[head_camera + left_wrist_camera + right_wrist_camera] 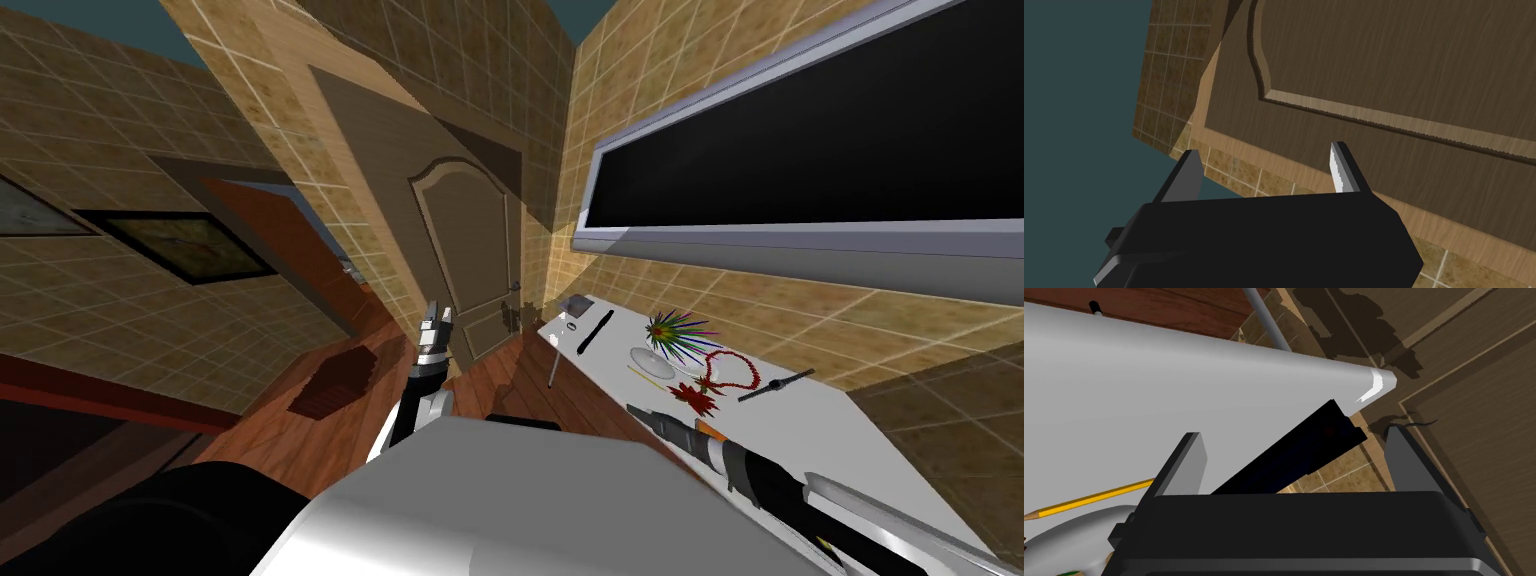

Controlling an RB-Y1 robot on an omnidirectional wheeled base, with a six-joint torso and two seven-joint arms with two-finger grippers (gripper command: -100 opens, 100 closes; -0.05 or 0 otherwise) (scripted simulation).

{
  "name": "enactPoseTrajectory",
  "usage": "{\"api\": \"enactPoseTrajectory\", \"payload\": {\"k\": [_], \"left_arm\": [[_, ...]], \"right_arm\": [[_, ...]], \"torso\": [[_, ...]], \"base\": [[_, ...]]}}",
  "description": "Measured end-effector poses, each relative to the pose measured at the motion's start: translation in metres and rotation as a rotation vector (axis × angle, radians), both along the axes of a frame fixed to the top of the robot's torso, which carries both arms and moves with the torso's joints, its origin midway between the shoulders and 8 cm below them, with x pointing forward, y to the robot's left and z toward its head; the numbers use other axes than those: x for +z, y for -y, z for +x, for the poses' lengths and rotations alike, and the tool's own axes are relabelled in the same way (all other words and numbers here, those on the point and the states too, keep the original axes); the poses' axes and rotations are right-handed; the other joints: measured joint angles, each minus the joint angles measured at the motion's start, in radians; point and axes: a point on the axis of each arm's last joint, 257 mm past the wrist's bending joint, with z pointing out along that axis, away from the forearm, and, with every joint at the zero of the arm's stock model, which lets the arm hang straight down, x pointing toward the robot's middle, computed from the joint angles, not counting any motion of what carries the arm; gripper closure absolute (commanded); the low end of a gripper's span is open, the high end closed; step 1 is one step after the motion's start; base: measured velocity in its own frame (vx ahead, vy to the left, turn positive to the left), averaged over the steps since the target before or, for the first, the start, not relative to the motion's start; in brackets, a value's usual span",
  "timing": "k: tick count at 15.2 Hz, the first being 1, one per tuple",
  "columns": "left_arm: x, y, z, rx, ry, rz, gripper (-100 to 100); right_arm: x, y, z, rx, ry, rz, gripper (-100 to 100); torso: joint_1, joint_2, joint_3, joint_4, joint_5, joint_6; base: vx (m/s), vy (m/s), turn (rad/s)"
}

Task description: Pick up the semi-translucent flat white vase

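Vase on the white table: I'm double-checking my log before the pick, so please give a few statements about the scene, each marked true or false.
The right pincer is open. True.
The right pincer holds the vase. False: the vase lies on the table, ungripped.
A yellow pencil lies beside the vase. True.
The left pincer points at the table. False: it faces a brown door.

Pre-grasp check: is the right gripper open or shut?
Open. On the right gripper, the fingers stand wide apart, clamping nothing, over the white table beside the vase.
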Motion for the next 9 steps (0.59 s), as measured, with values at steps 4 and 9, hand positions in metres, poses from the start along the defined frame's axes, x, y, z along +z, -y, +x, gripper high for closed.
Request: {"api": "enactPoseTrajectory", "payload": {"k": [4, 9], "left_arm": [[0.0, 0.0, 0.0, 0.0, 0.0, 0.0, 0], [0.0, 0.0, 0.0, 0.0, 0.0, 0.0, 0]], "right_arm": [[-0.01, 0.058, -0.032, -0.029, -0.097, -0.112, -100], [-0.015, 0.125, -0.066, -0.066, -0.199, -0.25, -100]], "torso": [[0.0, 0.0, 0.0, 0.0, 0.0, 0.0], [0.0, -0.001, 0.0, 0.0, 0.0, 0.001]], "base": [[0.091, -0.009, 0.262], [0.089, -0.027, 0.199]]}}
